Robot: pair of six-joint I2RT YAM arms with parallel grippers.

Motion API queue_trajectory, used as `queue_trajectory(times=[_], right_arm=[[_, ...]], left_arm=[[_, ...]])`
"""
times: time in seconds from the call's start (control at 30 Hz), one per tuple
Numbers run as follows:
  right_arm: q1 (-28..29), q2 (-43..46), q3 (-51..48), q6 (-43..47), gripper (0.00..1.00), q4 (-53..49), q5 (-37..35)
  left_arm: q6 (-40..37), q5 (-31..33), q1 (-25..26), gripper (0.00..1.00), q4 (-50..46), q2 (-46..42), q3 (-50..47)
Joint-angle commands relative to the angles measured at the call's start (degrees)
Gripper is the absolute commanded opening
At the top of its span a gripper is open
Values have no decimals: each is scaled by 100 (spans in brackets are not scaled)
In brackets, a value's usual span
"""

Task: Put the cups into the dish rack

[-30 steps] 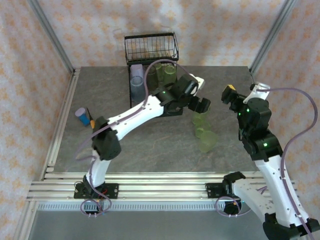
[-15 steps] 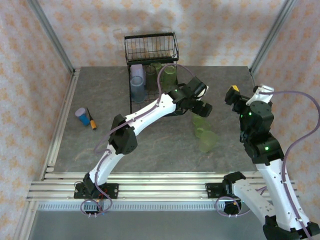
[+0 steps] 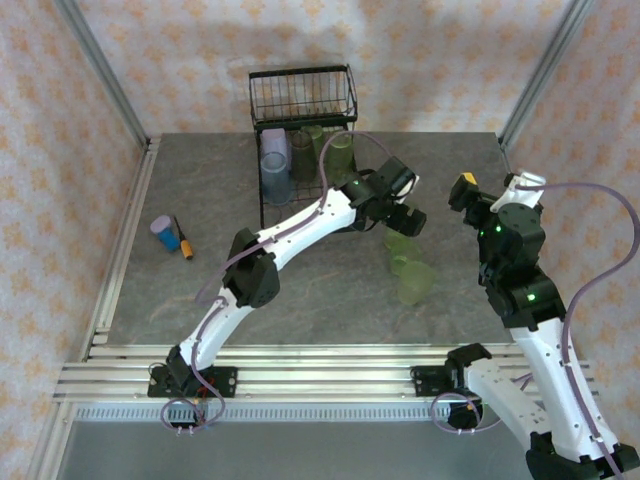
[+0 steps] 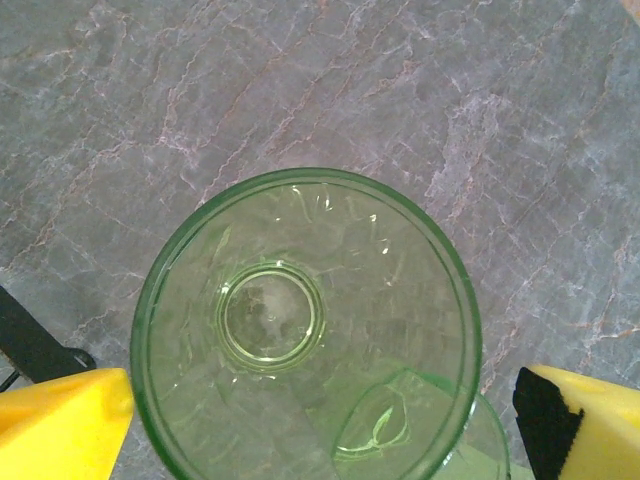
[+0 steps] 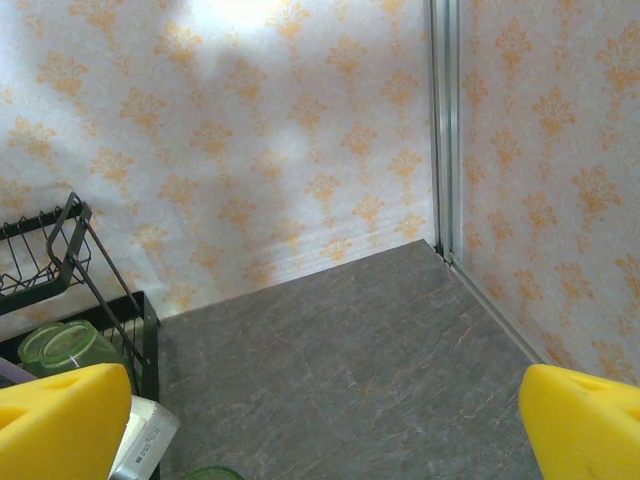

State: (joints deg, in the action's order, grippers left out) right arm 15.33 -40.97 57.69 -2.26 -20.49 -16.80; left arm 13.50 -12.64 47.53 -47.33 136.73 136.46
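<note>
Two light green cups stand loose on the surface (image 3: pixel 200 290) right of the dish rack (image 3: pixel 300 100), the far cup (image 3: pixel 399 242) just beside the near cup (image 3: pixel 414 284). The rack already carries a lavender cup (image 3: pixel 277 147) and, as far as wires and arm let me judge, several racked green cups (image 3: pixel 338 152). Straight above the far cup hangs the left end effector (image 4: pixel 320 425), its yellow fingers (image 4: pixel 60 425) spread wide outside the rim and apart from it, most likely centred for a drop and squeeze, while the right end effector (image 5: pixel 320 425) is likewise spread with nothing in it, aimed at the back wall (image 5: pixel 250 130), probably parked clear of the left arm's reach.
</note>
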Motion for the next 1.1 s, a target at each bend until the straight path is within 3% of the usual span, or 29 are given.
queue_trajectory(times=[0.0, 0.5, 0.8, 1.07], right_arm=[[2, 63, -30, 83, 99, 189, -170], [7, 39, -74, 120, 99, 252, -174], [4, -7, -81, 127, 99, 282, -181], [4, -40, -108, 98, 99, 291, -187]], left_arm=[[-102, 86, 17, 99, 109, 156, 206], [-704, 645, 55, 99, 361, 573, 346], [-901, 437, 77, 99, 577, 623, 354], [-972, 379, 108, 81, 851, 38, 16]])
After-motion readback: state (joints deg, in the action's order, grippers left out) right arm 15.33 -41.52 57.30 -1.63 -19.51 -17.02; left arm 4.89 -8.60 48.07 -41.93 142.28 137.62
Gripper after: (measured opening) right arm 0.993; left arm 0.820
